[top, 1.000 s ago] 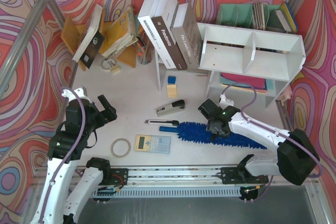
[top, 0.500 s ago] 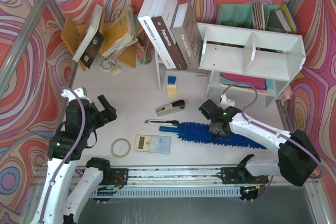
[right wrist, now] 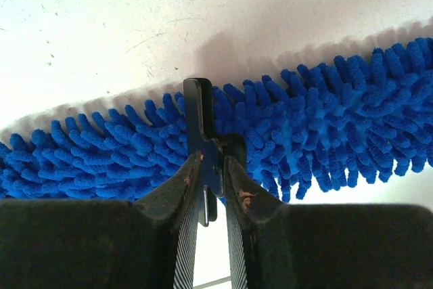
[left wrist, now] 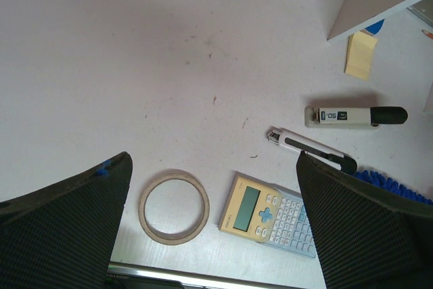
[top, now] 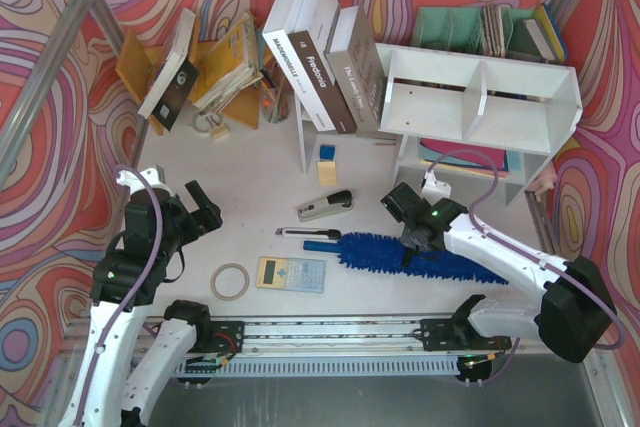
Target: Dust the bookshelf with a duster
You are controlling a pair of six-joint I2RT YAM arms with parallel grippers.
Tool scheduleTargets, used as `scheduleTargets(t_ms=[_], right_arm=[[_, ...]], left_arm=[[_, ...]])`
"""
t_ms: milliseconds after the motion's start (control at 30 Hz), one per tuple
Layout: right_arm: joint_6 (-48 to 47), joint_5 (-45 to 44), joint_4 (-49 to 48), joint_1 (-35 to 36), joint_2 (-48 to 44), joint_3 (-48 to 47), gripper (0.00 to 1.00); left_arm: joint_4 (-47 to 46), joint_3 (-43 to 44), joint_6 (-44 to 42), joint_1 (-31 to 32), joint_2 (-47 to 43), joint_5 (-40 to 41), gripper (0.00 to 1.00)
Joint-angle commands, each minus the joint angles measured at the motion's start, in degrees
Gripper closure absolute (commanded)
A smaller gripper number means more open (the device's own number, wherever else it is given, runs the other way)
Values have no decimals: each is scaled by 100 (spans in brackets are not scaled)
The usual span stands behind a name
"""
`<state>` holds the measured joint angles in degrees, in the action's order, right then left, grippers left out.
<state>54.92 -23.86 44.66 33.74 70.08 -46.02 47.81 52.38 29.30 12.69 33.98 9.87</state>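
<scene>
The blue fluffy duster [top: 375,250] lies along the table in front of the white bookshelf [top: 480,97], its slim handle end [top: 322,245] pointing left. My right gripper [top: 418,239] sits over the duster's middle. In the right wrist view its jaws [right wrist: 213,167] are closing on a dark-blue plastic tab at the middle of the duster head [right wrist: 325,133]. My left gripper [top: 202,209] is open and empty at the left, above bare table [left wrist: 213,167]. The duster's tip [left wrist: 396,184] shows at the right edge of the left wrist view.
A tape ring [top: 230,281], a calculator [top: 291,274], a box cutter [top: 300,233], a stapler [top: 326,205] and yellow sticky notes [top: 327,172] lie between the arms. Books lean at the back [top: 320,57]. The orange rack [top: 215,77] stands back left, the green organiser [top: 460,27] behind the bookshelf.
My right gripper has shifted slightly upward over the duster and its cable has risen. The duster has hardly moved. The left arm has not moved.
</scene>
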Motion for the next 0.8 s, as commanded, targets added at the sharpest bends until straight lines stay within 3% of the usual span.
scheduleTargets(t_ms=[0, 267, 767], right_arm=[[128, -102, 157, -25, -75, 146, 73], [228, -59, 70, -22, -196, 232, 87], [351, -110, 106, -25, -434, -28, 99]], left_arm=[[-65, -56, -82, -47, -48, 42, 1], [-73, -55, -91, -47, 13, 7, 1], [-65, -45, -91, -82, 72, -2, 1]])
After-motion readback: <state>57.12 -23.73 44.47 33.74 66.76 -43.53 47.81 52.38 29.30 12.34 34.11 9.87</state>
